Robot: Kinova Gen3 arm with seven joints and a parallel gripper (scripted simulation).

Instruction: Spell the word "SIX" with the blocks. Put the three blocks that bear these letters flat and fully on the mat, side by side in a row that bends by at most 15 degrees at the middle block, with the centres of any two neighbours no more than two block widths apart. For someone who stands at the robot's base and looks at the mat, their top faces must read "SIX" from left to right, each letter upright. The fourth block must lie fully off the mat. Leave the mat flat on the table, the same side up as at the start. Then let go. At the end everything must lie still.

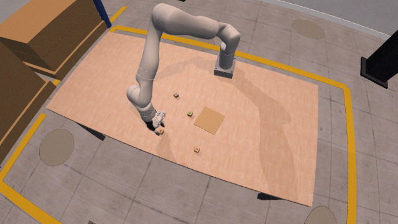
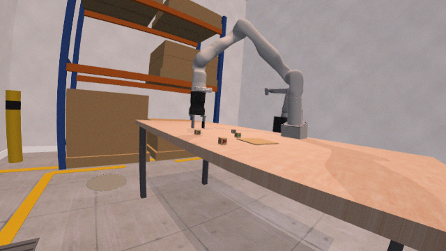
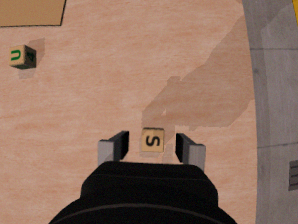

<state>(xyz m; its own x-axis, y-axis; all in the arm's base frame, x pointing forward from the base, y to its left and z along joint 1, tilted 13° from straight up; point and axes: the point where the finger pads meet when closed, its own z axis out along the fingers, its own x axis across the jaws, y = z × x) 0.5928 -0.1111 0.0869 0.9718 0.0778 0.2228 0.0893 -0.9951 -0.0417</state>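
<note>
Wide-open, empty gripper [image 3: 152, 148] hangs directly above the S block [image 3: 153, 140], fingers bracketing it at three and nine o'clock.

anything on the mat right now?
Nothing visible on the mat: its tan surface shows bare. All four blocks sit off it on the table, with the S block between the fingers of the open gripper. What's under the mat is covered.
</note>
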